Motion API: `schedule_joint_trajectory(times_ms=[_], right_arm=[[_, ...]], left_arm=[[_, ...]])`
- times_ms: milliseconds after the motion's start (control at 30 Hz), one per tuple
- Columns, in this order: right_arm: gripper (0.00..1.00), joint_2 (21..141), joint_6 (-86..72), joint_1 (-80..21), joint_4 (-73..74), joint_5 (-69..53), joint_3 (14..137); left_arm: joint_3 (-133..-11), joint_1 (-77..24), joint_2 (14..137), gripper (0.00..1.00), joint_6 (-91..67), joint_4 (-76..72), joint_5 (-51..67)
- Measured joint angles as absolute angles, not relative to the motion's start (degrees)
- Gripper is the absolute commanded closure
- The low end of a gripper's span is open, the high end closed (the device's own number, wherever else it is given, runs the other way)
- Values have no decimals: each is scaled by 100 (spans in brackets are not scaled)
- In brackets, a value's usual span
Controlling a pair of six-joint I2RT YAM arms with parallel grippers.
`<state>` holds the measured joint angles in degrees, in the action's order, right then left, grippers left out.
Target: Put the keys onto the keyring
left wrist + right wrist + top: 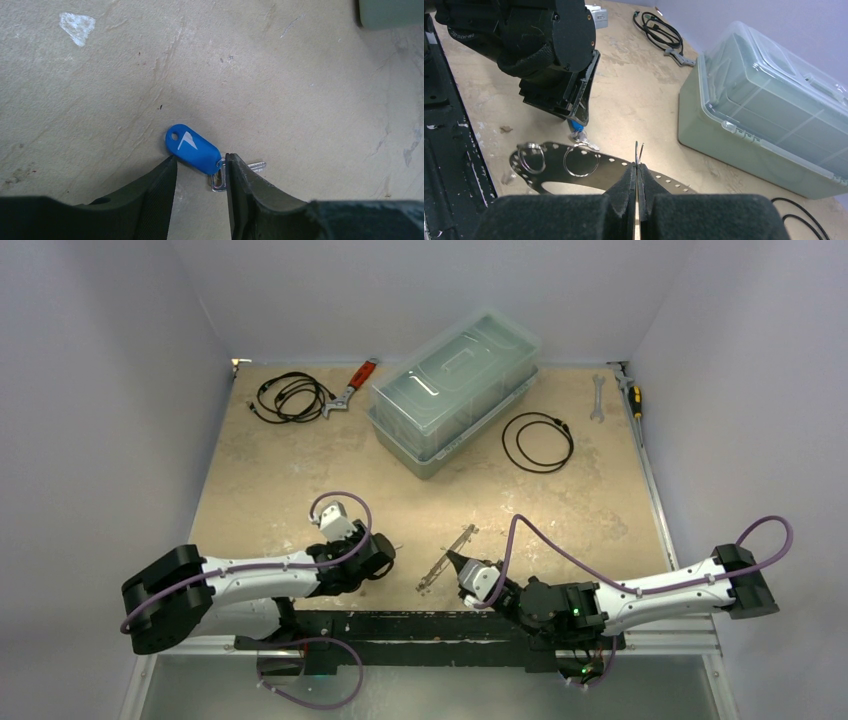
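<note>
A: One keyring (pixel 447 558), top view, bottom centre, edge-on in the right fingers (pixel 457 563).
B: Left wrist: left fingers (pixel 201 162) gape, gripping nothing, astride one blue tag (pixel 192 149) and one silver key (pixel 220 179) on the worktop (pixel 300 100). I'd close squarely on the key's head.
A: Right wrist: fingers pinched tight on the keyring; two small rings (pixel 580 161) lower left.

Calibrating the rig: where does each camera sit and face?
Top external: high behind the robot, looks down on the table; left gripper and right gripper show.
Left wrist: looks down at the blue-headed key between its open fingers.
Right wrist: low, faces the left gripper; its fingers pinch the keyring.
Both wrist views share that key.
</note>
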<state>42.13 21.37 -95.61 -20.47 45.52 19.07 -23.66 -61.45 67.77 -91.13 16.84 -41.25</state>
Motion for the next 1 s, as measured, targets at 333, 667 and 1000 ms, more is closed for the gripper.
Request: schedule_joint_trajectory(times_ms=[333,667,1000], right_arm=[[100,4213,2112,-9561,-2045,4552,1907],[100,4213,2099,-9561,-2045,4552,1907],[100,4217,2097,-9561,-2045,4554,1909]], left_arm=[[-2082,-6145,6770,99,-9327,1245,-4311],[-2008,-6143,6490,100,-9041,1221,-4764],[-2421,-6136,6071,71,-8298,1828,-4984]])
